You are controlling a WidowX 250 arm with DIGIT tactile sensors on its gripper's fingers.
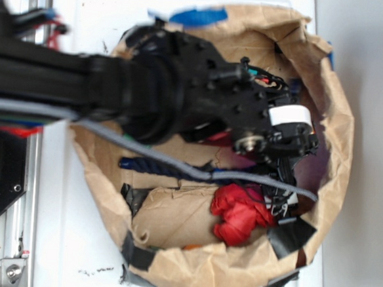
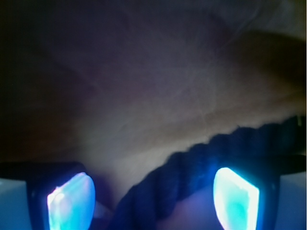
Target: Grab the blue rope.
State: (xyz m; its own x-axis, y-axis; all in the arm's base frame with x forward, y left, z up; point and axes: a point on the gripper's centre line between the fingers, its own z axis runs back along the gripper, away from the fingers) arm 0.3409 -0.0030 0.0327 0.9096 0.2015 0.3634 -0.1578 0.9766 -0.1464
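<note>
The blue rope (image 1: 152, 166) lies on the floor of a brown paper bag (image 1: 339, 147), dark navy and twisted, running left to right. Its right part passes under the grey cable and the arm. My gripper (image 1: 282, 194) points down into the bag at the rope's right end, beside a red cloth. In the wrist view the rope (image 2: 201, 165) curves between my two glowing fingertips (image 2: 72, 201), close to the camera. My gripper (image 2: 153, 203) is open, with gaps on both sides of the rope.
A crumpled red cloth (image 1: 239, 214) lies at the bag's lower right. Black tape patches (image 1: 290, 236) sit on the bag's rim and floor. A bright blue tape patch (image 1: 199, 16) marks the far rim. A grey cable (image 1: 145, 150) crosses over the rope.
</note>
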